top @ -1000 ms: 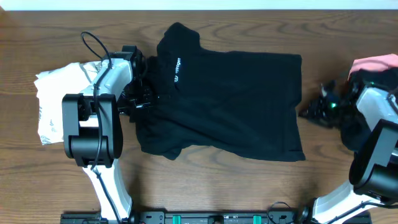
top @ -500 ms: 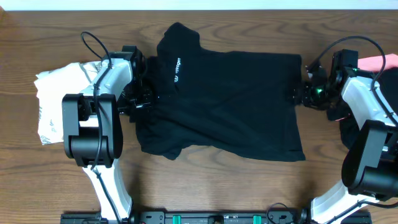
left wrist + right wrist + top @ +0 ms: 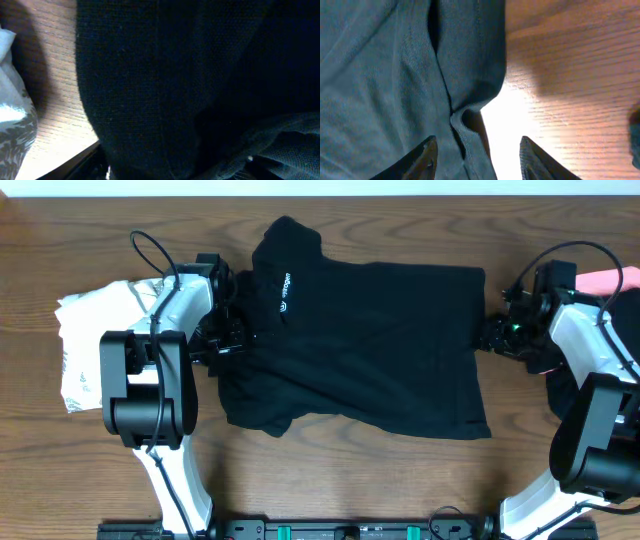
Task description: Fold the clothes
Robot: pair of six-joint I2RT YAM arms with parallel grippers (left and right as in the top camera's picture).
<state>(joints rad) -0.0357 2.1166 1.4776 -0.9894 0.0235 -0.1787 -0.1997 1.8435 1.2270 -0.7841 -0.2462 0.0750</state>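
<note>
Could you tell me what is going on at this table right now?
Two robot arms are working on a black shirt spread out on the wooden table. The left gripper sits at the shirt's left edge, with black fabric filling its camera; whether it grips is unclear. The right gripper is at the right edge, jaws open astride the hem, not yet closed. A white printed garment lies at the left, a pink piece at the far right.

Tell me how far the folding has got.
Done: no finished fold visible. In hand: the black shirt lies spread out, left claw at one end, right claw open astride the opposite hem. Left: folding it; white printed garment and pink piece wait aside.
</note>
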